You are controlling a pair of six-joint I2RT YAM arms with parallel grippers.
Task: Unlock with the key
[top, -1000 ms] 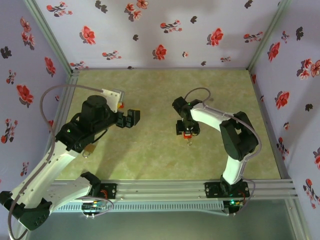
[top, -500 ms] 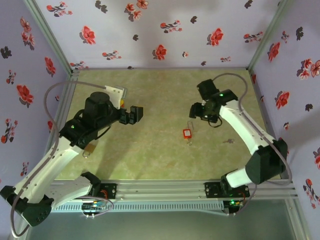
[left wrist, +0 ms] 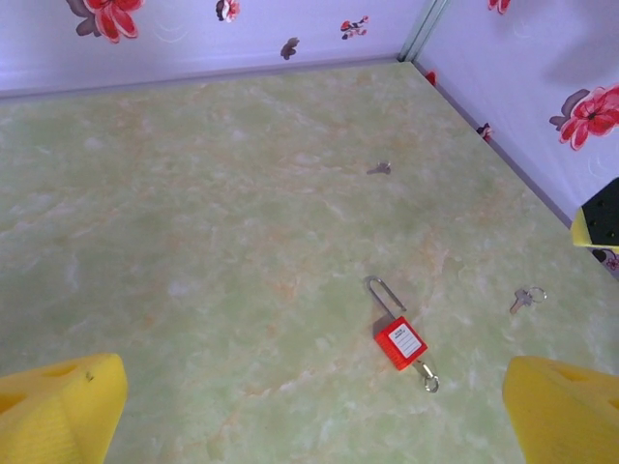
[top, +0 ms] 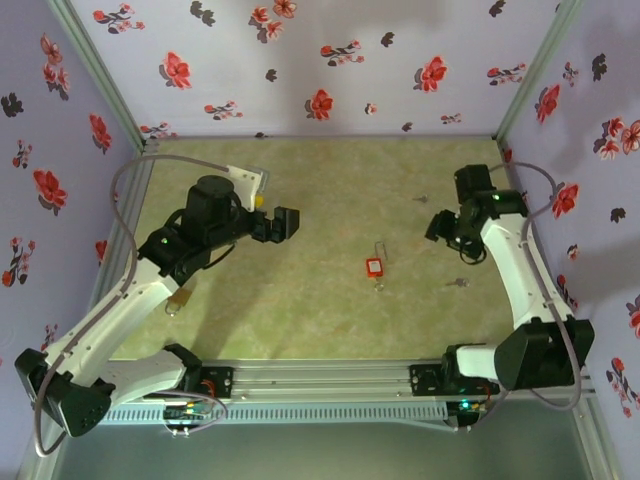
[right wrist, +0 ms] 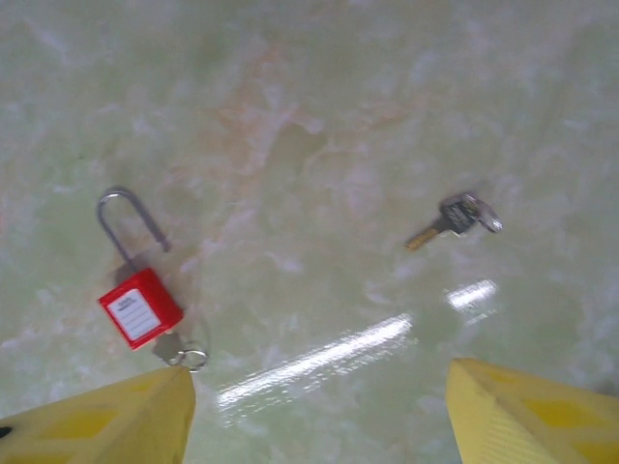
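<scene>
The right arm has swung away from the padlock [top: 374, 266] toward the right wall, and the left arm has reached a little further over the table [top: 300, 310]. In the top view the right gripper [top: 447, 228] hangs well right of the padlock, and the left gripper [top: 280, 222] well left of it. The padlock lies flat on the table between them, touched by neither.

The top view does not settle the jaws; the wrist views do. The left fingers [left wrist: 58, 406] stand wide apart with nothing between them, and so do the right fingers [right wrist: 537, 411].

The wrist views also show what the top view blurs: a key [right wrist: 172, 346] with a ring sits at the padlock's base, and one leg of the shackle ends free of the red body. A loose key [right wrist: 453, 218] lies to the padlock's right. The left wrist view adds a far key [left wrist: 379, 168] toward the back wall.
</scene>
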